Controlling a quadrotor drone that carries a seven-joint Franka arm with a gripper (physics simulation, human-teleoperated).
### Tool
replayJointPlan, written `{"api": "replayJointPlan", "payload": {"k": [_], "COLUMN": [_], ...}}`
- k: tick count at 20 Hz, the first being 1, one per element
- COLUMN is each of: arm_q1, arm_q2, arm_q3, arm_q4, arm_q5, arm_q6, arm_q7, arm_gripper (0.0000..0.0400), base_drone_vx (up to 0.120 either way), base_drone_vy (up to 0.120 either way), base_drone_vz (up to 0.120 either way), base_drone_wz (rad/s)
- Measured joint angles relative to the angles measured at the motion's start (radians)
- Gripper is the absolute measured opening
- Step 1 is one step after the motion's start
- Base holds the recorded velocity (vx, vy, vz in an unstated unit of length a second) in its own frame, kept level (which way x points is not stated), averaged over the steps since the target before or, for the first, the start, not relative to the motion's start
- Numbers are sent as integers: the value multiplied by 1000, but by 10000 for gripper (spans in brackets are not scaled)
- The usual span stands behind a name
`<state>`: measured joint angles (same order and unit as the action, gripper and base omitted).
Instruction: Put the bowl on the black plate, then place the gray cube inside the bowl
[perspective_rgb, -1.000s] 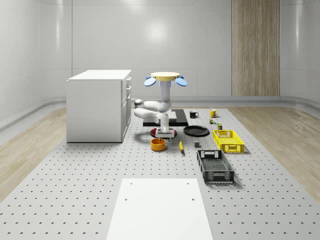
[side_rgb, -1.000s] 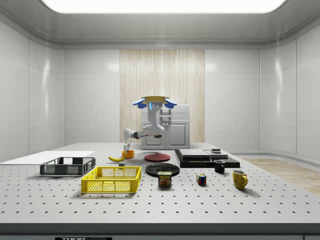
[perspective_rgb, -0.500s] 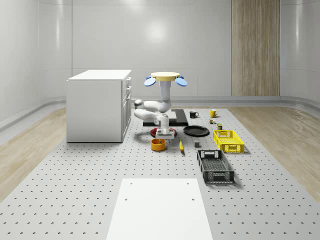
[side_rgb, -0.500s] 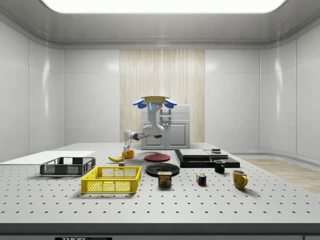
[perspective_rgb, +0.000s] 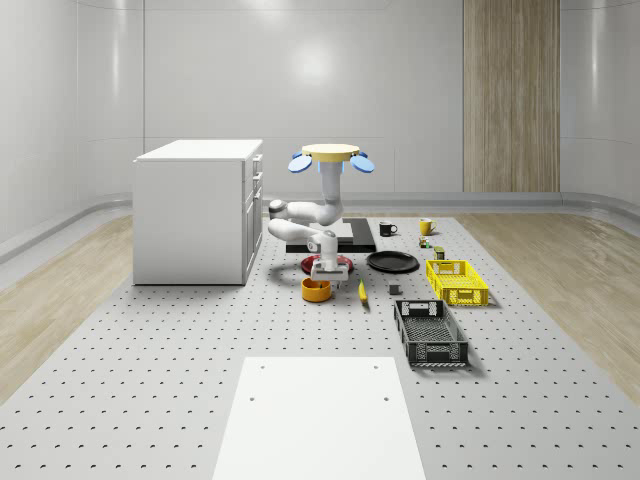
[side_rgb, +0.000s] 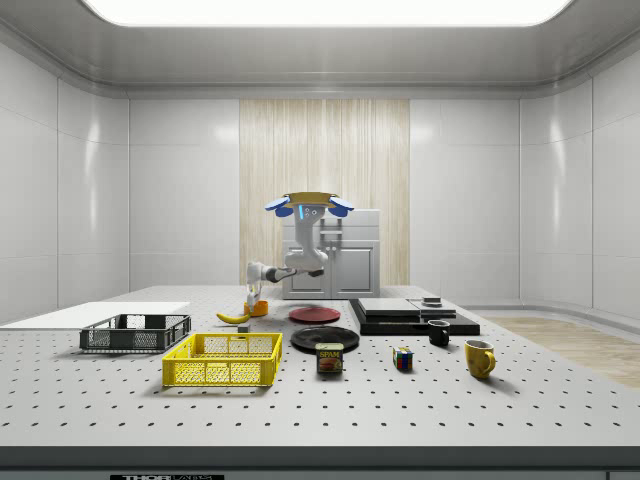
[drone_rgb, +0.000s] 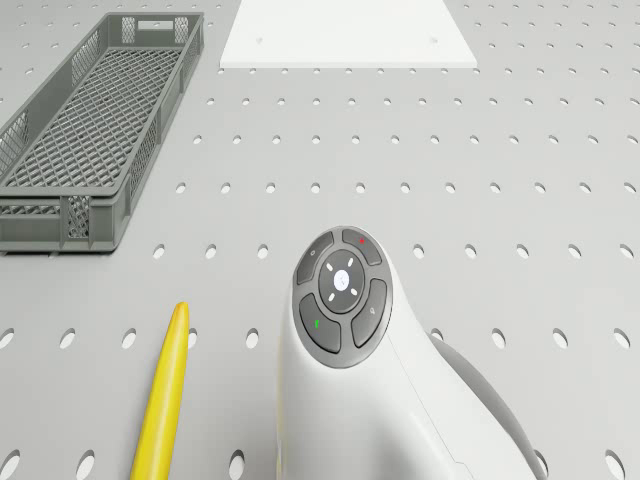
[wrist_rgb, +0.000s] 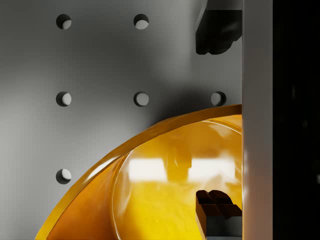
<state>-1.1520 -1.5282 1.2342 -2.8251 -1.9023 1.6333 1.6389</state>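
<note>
The orange bowl (perspective_rgb: 316, 289) sits on the perforated table in front of the red plate (perspective_rgb: 325, 263). The black plate (perspective_rgb: 392, 262) lies to the whole-scene view's right of it. A small gray cube (perspective_rgb: 395, 290) rests to the right of the banana (perspective_rgb: 362, 291). The drone (perspective_rgb: 335, 154) hovers over the red plate, its arm bent down toward the bowl. My gripper (perspective_rgb: 323, 276) hangs just above the bowl's right rim. In the wrist view the gripper (wrist_rgb: 217, 120) is open, one fingertip (wrist_rgb: 215, 30) outside the bowl (wrist_rgb: 165, 195) and the other inside it.
A white cabinet (perspective_rgb: 198, 210) stands at the whole-scene view's left. A yellow basket (perspective_rgb: 457, 281) and a dark crate (perspective_rgb: 430, 332) lie to the right, a white sheet (perspective_rgb: 320, 420) in front. Mugs (perspective_rgb: 426, 226), a can (side_rgb: 330, 358) and a puzzle cube (side_rgb: 402, 358) sit behind the black plate.
The arm has brought the gripper slightly lower and closer to the bowl's rim. The drone and the bowl stay where they were.
</note>
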Motion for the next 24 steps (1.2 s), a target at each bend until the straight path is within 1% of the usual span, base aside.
{"api": "replayJointPlan", "payload": {"k": [9, 10, 11, 12, 14, 16, 18, 21, 24], "arm_q1": [-27, -28, -29, -30, -32, -32, -33, -32, -28], "arm_q2": [7, 7, 7, 7, 7, 7, 7, 7, 6], "arm_q3": [3, 3, 3, 3, 3, 3, 3, 9, 36], "arm_q4": [16, 17, 17, 17, 18, 18, 18, 17, 9], "arm_q5": [2, 2, 2, 2, 2, 2, 2, 8, 33], "arm_q6": [-2, -2, -2, -2, -2, -2, -2, -4, -14], "arm_q7": [12, 12, 13, 14, 14, 15, 15, 16, 16], "arm_gripper": [400, 334, 282, 242, 186, 152, 132, 115, 107], "base_drone_vx": [0, 0, 0, 0, 0, 0, 0, 0, 0], "base_drone_vy": [0, 0, 0, 0, 0, 0, 0, 0, 0], "base_drone_vz": [0, 0, 0, 0, 0, 0, 0, 0, 107], "base_drone_wz": [0, 0, 0, 0, 0, 0, 0, 0, 0]}}
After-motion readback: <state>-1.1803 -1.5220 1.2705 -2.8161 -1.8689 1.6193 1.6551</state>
